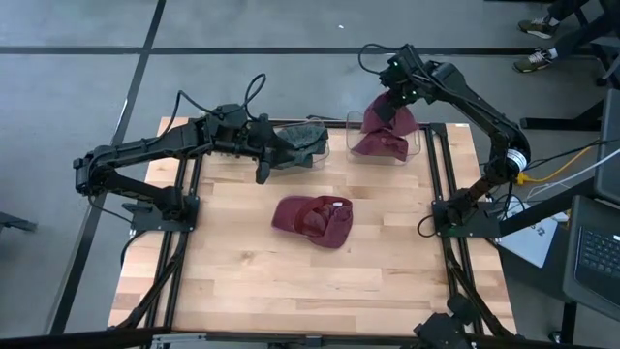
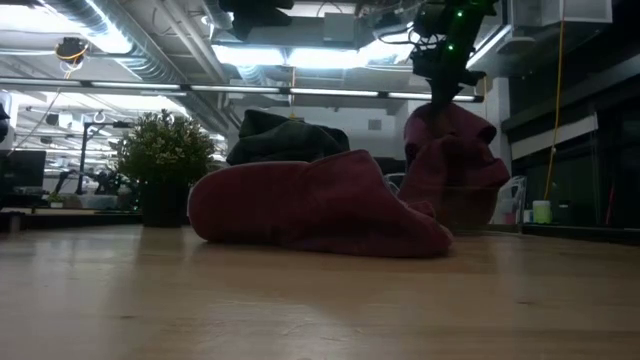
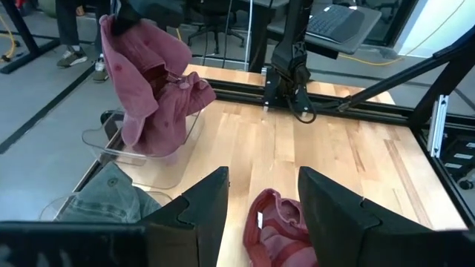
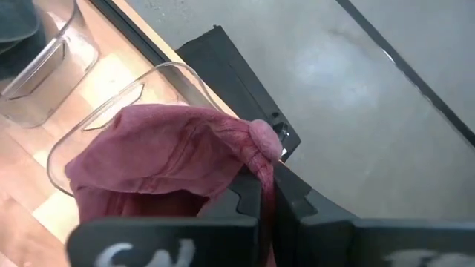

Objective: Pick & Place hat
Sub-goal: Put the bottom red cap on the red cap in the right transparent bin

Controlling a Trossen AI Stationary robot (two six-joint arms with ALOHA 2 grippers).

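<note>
right gripper (image 1: 391,94) | I am pinching a maroon cap (image 1: 386,124) over the clear bin (image 1: 418,139) | left gripper (image 3: 261,215) gaping empty

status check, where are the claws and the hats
Right claw shut on maroon hat, hanging over clear bin. Left claw open, empty, beside green hat. Second maroon hat loose mid-table. Nothing in the way.

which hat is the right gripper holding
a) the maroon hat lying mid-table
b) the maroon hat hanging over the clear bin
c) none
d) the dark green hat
b: the right gripper is shut on the maroon hat that hangs over the clear bin.
</note>
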